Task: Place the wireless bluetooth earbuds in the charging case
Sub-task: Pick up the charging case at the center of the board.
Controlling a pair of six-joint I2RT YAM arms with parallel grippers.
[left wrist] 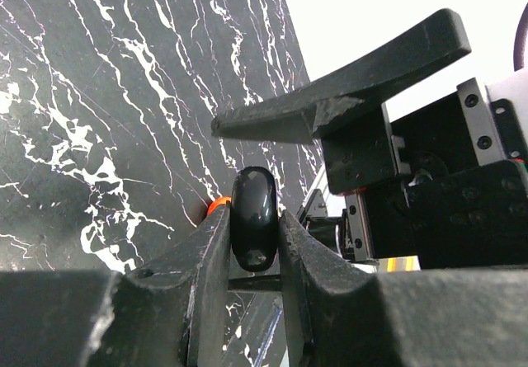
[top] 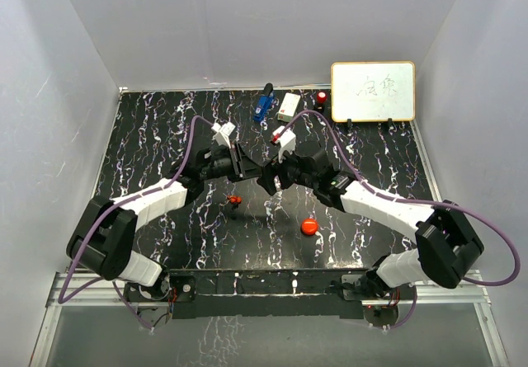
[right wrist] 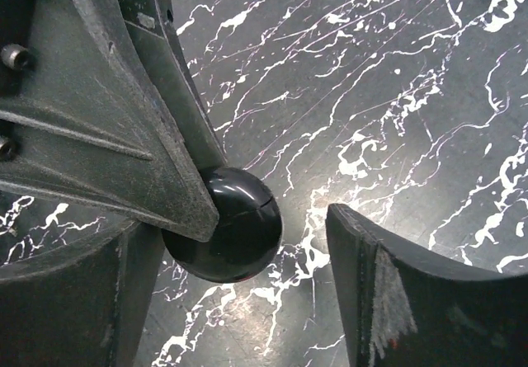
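Observation:
My left gripper [left wrist: 254,218] is shut on a glossy black round case [left wrist: 253,217], held edge-on above the table; in the top view this gripper [top: 246,167] is at the table's middle. In the right wrist view the case [right wrist: 235,231] shows a seam line. My right gripper [right wrist: 264,251] is open around it, with its right finger [right wrist: 388,293] apart from the case. The two grippers meet tip to tip [top: 268,176]. A tiny red-and-black earbud [top: 234,199] lies on the table just in front of the left gripper. The mostly black earbud is not visible.
A red round puck [top: 309,226] lies in front of the right arm. At the back stand a blue object [top: 264,103], a white box [top: 289,105], a small red cylinder [top: 320,97] and a whiteboard [top: 373,91]. White walls enclose the black marbled table [top: 165,136].

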